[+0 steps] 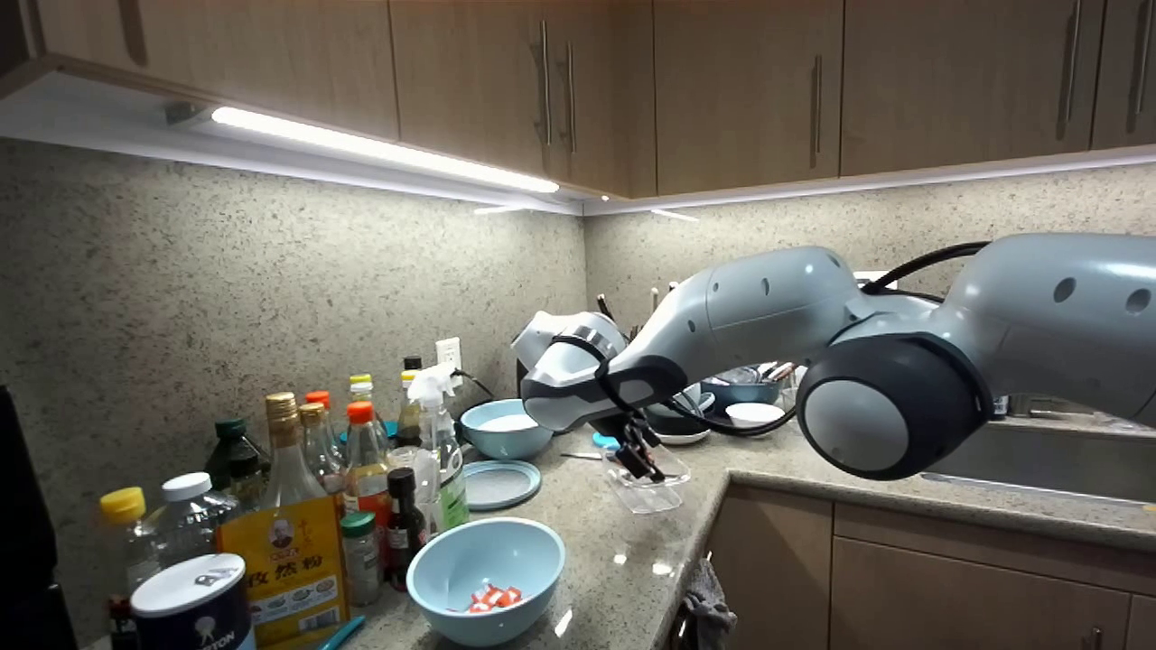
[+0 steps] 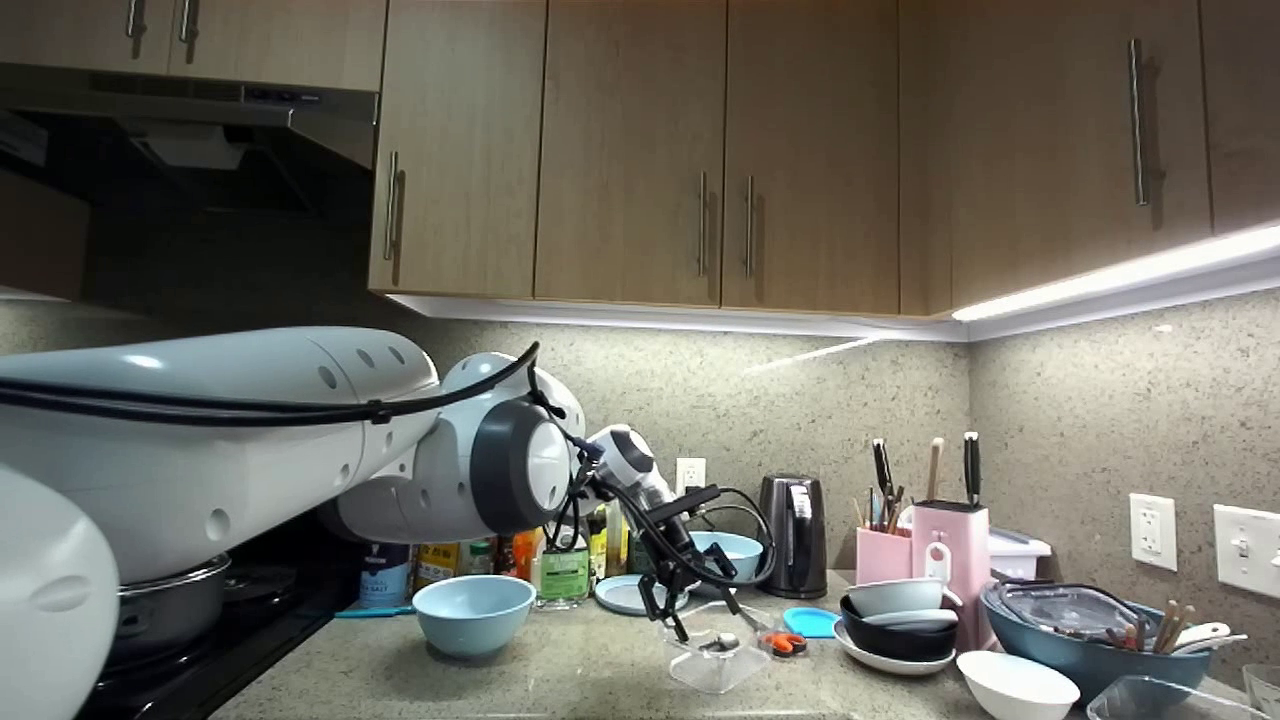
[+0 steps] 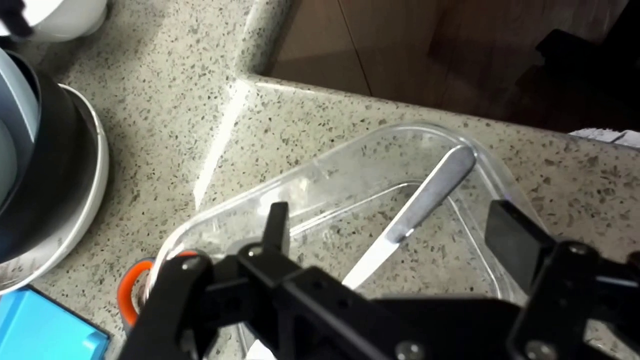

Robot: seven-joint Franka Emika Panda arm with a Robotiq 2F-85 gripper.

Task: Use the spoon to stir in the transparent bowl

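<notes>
Up close, the wrist view shows the gripper, its jaws wide apart, over the transparent bowl on the speckled bench, hiding part of the spoon inside. In an exterior view, red pieces show inside a blue bowl, and the arm partly covers the sink. In an exterior view, a kettle and a pink knife block stand near the walls.

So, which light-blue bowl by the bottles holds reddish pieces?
The front bowl, its reddish pieces plain in an exterior view; the rear bowl, behind the blue plate, shows something white inside.
</notes>
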